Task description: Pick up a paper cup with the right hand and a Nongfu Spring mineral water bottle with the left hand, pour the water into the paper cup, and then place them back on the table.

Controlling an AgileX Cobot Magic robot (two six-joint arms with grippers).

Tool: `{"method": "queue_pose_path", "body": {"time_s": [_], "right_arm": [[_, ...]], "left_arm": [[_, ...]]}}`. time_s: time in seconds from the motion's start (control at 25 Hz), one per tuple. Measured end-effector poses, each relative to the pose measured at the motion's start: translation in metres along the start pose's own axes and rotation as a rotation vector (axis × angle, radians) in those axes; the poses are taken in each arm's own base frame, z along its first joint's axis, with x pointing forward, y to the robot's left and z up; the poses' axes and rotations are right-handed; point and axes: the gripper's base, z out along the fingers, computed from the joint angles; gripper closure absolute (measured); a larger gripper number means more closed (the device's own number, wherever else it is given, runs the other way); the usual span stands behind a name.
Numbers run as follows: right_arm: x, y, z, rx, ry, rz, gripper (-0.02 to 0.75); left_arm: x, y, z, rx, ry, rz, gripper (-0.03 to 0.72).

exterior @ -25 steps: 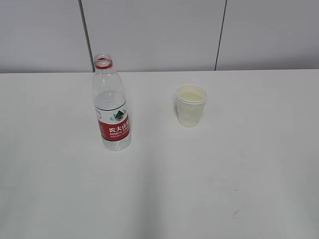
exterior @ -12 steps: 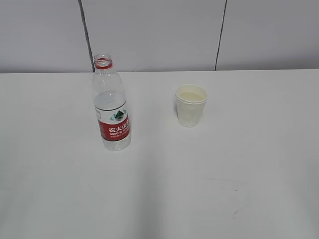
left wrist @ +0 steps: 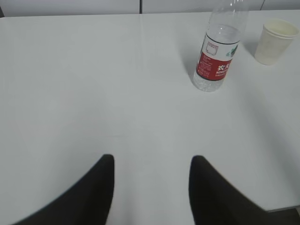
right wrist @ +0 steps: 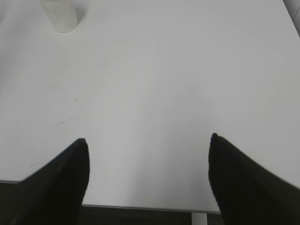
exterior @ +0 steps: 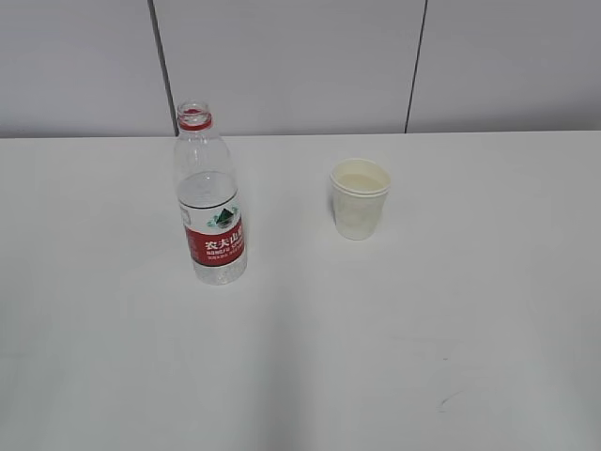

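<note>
- The Nongfu Spring mineral water bottle (exterior: pixel 210 199) stands upright and uncapped on the white table (exterior: pixel 376 357), water (exterior: pixel 208 193) partway up it.
- The paper cup (exterior: pixel 359 198) stands upright to its right, well apart.
- The left gripper (left wrist: pixel 152 161) hangs over bare table, jaws released, holding nothing.
- The right hand (right wrist: pixel 147 140) likewise has its jaws spread wide and empty, near the table edge.

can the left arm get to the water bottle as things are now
Probably yes. The left pincer is open, and only bare table lies between it and the upright, capless bottle. The cup stands apart on its far side.
</note>
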Motion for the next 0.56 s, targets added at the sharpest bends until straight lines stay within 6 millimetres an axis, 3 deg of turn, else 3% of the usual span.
{"method": "queue_pose_path", "body": {"time_s": [0.56], "right_arm": [[0.0, 0.0, 0.0, 0.0, 0.0, 0.0, 0.15]], "left_arm": [[0.0, 0.0, 0.0, 0.0, 0.0, 0.0, 0.407]]}}
